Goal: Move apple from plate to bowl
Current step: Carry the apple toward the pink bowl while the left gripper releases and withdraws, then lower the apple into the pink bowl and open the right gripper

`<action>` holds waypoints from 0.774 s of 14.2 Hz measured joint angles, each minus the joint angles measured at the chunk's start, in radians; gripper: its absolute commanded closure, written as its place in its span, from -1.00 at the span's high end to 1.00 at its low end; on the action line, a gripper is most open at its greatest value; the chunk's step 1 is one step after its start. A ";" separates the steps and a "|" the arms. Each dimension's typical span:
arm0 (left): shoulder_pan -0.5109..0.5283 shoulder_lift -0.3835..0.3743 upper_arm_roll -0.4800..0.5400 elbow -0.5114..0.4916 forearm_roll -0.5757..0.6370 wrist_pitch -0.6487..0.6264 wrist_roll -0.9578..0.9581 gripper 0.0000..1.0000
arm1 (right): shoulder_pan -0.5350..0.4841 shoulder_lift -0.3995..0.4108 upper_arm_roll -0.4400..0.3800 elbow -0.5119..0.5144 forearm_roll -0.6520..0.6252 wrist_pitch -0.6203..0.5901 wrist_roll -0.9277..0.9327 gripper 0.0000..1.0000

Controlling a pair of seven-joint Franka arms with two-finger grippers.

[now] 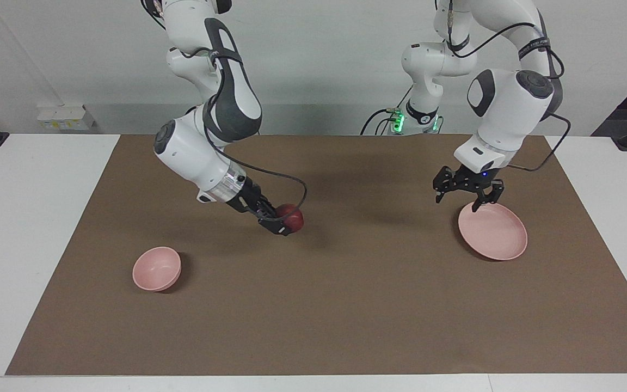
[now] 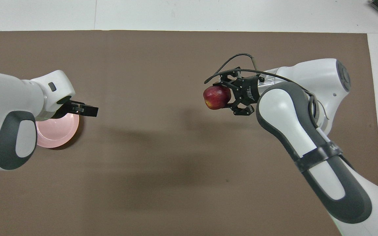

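Right claw (image 1: pixel 282 222) clamped on apple (image 1: pixel 290 216) over bare tabletop (image 1: pixel 346 305), bowl (image 1: pixel 156 268) off toward right arm's end (left claw (image 1: pixel 468 191) spread over plate (image 1: pixel 492 230)).

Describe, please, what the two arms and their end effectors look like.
Both arms are glossy white with dark grey panels on rounded joints. The right arm has a silver wrist ring and a thin black cable looping beside its black end effector. The left arm carries black cables, a black band with white lettering, and a black end effector of open linkwork. Green lights glow at one base.
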 measured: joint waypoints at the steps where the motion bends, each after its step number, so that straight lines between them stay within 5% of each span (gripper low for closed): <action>1: 0.007 -0.002 0.001 0.055 0.027 -0.066 0.000 1.00 | -0.025 0.000 -0.001 0.000 -0.024 -0.009 -0.054 -1.00; 6: 0.016 -0.012 0.005 0.332 0.077 -0.373 0.000 1.00 | -0.138 0.002 -0.002 -0.001 -0.222 -0.015 -0.314 -1.00; 11: 0.040 -0.012 0.020 0.436 0.080 -0.512 0.004 1.00 | -0.227 0.013 -0.003 -0.004 -0.485 0.060 -0.553 -1.00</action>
